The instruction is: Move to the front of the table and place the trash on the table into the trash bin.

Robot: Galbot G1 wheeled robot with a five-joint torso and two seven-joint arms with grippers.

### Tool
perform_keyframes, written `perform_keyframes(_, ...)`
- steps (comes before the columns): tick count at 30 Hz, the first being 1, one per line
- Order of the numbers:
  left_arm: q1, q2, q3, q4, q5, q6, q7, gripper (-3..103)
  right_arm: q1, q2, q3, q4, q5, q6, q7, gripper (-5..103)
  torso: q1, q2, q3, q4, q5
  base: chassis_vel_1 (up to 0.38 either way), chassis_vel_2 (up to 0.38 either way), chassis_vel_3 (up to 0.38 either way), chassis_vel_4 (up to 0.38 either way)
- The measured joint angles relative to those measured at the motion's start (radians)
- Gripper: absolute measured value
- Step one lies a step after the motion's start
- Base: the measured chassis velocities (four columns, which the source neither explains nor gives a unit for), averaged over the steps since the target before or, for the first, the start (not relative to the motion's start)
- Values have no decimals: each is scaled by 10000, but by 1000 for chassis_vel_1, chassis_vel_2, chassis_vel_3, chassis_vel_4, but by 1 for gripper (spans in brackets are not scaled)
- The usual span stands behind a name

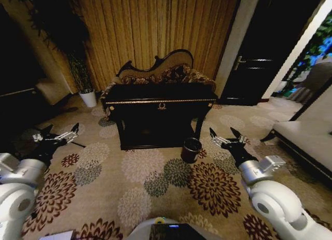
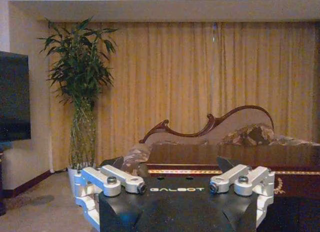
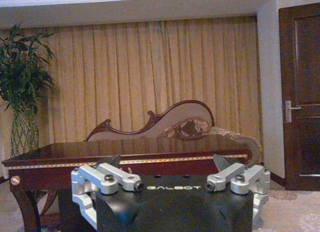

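Observation:
The glossy black table [image 1: 161,102] with gold trim stands ahead of me on the flowered carpet, a few steps off. No trash is to be seen on it from here; the tabletop looks dark and bare. The small dark trash bin [image 1: 191,149] sits on the floor by the table's front right leg. My left gripper [image 1: 62,130] hovers open over the carpet, left of the table. On the other side, my right gripper [image 1: 223,132] is open and empty, just right of the bin. The left wrist view shows the left gripper [image 2: 167,164] before the table [image 2: 225,157]; the right wrist view shows the right gripper [image 3: 166,162] before the table [image 3: 125,149].
An ornate sofa [image 1: 161,69] stands right behind the table against gold curtains. A plant in a white pot [image 1: 88,98] is at the back left, a dark door [image 1: 259,58] at the back right. A pale seat [image 1: 306,136] lines the right side. Open carpet [image 1: 155,183] lies between me and the table.

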Motion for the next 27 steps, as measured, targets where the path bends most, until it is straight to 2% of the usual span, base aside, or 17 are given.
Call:
perform_keyframes(11,-4,4,22,20,11,-15,12,100,8,3,-52,-77,-59,1,0,100,2,-1,2,4,-5,182,-194,-179,195)
perform_keyframes(16,4,1,45,56,22,-44,29,100,14,76,-212,-181,-242,161,0,100,-9,9,-4,-4,3,202,-175,-232,154)
perform_keyframes(18,-9,3,63,81,25,-58,29,100,31,99,-267,-239,-312,238,-4,100,-8,8,-4,2,-6,128,-130,-155,102)
perform_keyframes(27,-25,-16,119,125,39,-95,31,100,72,101,-292,-337,-330,266,-13,100,11,-6,6,-1,2,6,-1,2,6)
